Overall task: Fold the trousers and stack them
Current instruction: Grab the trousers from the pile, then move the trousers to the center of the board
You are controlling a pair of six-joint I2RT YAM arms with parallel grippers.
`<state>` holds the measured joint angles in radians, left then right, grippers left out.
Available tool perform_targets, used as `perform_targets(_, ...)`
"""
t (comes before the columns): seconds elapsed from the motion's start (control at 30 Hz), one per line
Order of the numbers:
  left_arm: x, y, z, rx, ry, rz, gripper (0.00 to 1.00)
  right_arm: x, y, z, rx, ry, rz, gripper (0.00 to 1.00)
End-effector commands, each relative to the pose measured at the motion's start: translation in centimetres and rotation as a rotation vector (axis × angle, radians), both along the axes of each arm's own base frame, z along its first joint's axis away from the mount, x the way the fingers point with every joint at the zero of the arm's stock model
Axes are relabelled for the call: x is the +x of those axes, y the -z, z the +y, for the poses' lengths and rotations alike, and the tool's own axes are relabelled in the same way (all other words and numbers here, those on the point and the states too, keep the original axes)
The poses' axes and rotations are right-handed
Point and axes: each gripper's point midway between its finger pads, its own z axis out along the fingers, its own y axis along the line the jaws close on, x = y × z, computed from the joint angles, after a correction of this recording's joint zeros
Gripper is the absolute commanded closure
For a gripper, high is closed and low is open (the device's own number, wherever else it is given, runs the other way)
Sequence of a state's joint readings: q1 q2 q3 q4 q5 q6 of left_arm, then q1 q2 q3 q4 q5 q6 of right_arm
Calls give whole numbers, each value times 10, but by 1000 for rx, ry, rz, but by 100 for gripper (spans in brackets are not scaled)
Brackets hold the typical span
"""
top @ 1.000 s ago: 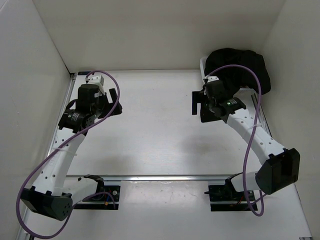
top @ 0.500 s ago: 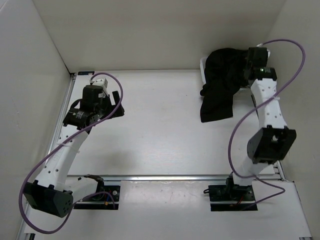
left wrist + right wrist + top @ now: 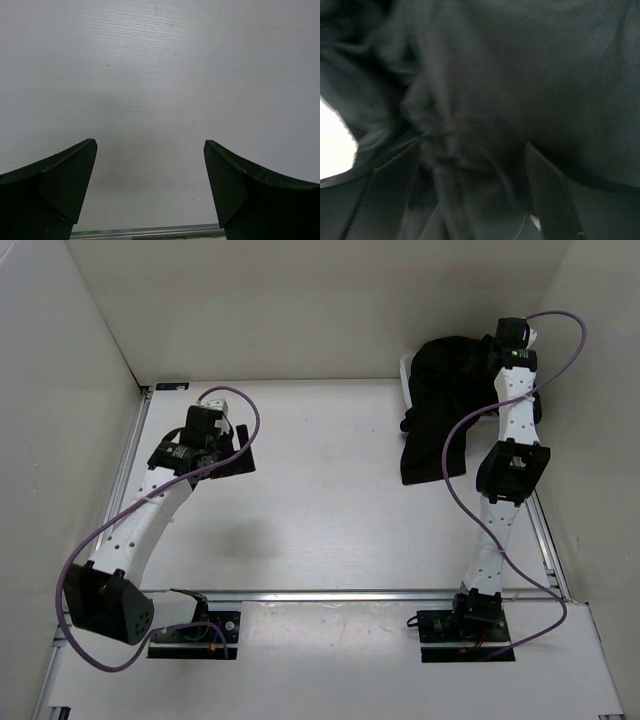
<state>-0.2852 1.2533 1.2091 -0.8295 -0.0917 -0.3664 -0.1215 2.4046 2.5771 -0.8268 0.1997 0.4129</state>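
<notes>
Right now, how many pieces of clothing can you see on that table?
1: the black trousers, heaped in the far right corner with one end trailing onto the table. Another garment could be hidden under the heap.

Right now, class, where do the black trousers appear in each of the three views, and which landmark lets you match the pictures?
Top external: the black trousers are heaped at the far right corner of the table, with one part trailing nearer.
Left wrist: not in it; only bare table.
Right wrist: their dark fabric fills nearly the whole frame.
Shared landmark: the white table, in the top and left wrist views.
</notes>
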Motion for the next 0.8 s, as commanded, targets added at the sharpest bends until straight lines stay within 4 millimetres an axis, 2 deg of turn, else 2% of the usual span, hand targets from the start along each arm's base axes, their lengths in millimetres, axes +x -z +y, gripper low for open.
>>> perform_targets(0.0,13,-12,-2,-5,-18,-39,0,18,-9,-18,-20,40,-84,14)
perform_targets(0.03,15,-13,-6,-5,-9,-39,0,22,-8,-16,-13,29,-97,27)
perform_targets(0.1,16,-10,-7,-9,-16,-29,0,32,-9,-17,11,15,-136,42)
perform_targets(0.13,15,-10,-10,-9,-6,-29,0,35,-19,-16,12,7,-167,61)
perform_targets(0.17,16,-14,-11,-20,-15,-37,0,39,-41,-6,32,-50,-223,87)
perform_targets(0.2,16,-14,-11,-28,-23,-36,0,37,-50,-2,41,-68,-239,95)
perform_targets(0.23,16,-14,-11,-28,-23,-36,0,33,-78,2,42,-86,-289,100)
perform_targets(0.3,16,-14,-13,-48,-31,-31,0,23,-104,13,69,-123,-327,100)
perform_targets(0.33,15,-17,-13,-51,-31,-40,0,9,-141,28,93,-190,-387,100)
perform_targets(0.37,15,-17,-14,-57,-37,-39,0,-1,-160,37,109,-231,-415,100)
perform_targets(0.4,14,-21,-13,-61,-37,-51,0,-11,-168,53,133,-281,-417,100)
perform_targets(0.43,15,-25,-14,-74,-48,-58,0,-34,-207,73,147,-337,-479,100)
perform_targets(0.47,14,-29,-14,-74,-48,-58,0,-47,-226,100,167,-415,-513,100)
perform_targets(0.5,13,-31,-14,-82,-57,-55,0,-62,-234,125,176,-514,-518,100)
perform_targets(0.53,14,-37,-15,-94,-65,-62,0,-89,-269,140,149,-556,-580,100)
perform_targets(0.57,11,-42,-14,-96,-65,-68,0,-109,-278,174,155,-637,-587,100)
perform_targets(0.6,10,-46,-14,-97,-65,-71,0,-140,-307,189,118,-692,-648,100)
perform_targets(0.63,11,-61,-15,-126,-78,-107,0,-151,-303,204,118,-716,-634,100)
perform_targets(0.67,4,-69,-10,-129,-101,-113,0,-173,-306,238,144,-795,-636,100)
perform_targets(0.7,2,-77,-8,-138,-117,-128,0,-202,-322,254,140,-867,-680,100)
perform_targets(0.73,6,-94,4,-147,-153,-161,0,-212,-304,272,170,-922,-634,100)
perform_targets(0.77,5,-104,13,-147,-179,-170,0,-236,-299,306,205,-1017,-623,100)
